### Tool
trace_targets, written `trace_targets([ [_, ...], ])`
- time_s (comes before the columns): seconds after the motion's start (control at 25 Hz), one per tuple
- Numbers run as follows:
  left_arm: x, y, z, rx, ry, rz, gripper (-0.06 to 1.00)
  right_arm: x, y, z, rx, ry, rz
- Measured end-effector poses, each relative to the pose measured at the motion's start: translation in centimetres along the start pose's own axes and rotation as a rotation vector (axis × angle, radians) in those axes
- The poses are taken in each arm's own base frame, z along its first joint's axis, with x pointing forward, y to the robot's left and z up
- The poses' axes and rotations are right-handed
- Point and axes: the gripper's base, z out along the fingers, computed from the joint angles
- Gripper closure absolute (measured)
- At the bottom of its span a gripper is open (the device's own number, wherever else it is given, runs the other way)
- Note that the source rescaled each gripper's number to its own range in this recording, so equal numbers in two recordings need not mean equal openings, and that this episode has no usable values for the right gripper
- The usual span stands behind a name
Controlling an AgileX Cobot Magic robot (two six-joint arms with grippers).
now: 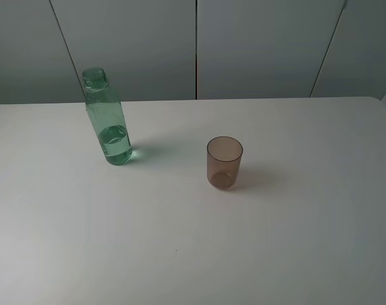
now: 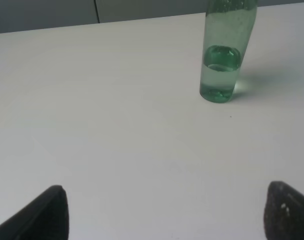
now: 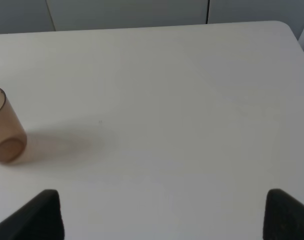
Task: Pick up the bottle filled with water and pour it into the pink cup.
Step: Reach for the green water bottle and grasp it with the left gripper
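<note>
The green transparent bottle (image 1: pixel 108 121) stands upright and uncapped at the back left of the white table (image 1: pixel 193 254), with water in its lower part. It also shows in the left wrist view (image 2: pixel 223 55). The pink cup (image 1: pixel 224 162) stands upright and empty near the middle, to the right of the bottle; it shows at the edge of the right wrist view (image 3: pixel 4 132). Neither arm shows in the exterior view. My left gripper (image 2: pixel 164 215) is open and empty, well short of the bottle. My right gripper (image 3: pixel 162 217) is open and empty, apart from the cup.
Grey wall panels (image 1: pixel 193 44) stand behind the table's back edge. The table's rounded back right corner (image 1: pixel 377 101) shows in the exterior view.
</note>
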Motion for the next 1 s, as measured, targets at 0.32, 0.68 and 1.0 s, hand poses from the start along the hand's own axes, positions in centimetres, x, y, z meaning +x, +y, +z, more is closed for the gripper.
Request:
trace_targets([
  [0.32,0.0,0.0,0.0,0.000,0.000,0.000,-0.06,0.0,0.0,0.0,0.000,0.000,0.000],
  [0.68,0.0,0.0,0.0,0.000,0.000,0.000,-0.06,0.0,0.0,0.0,0.000,0.000,0.000],
  [1.0,-6.3,0.0,1.0,0.021,0.051,-0.015,-0.06,0.0,0.0,0.0,0.000,0.000,0.000],
])
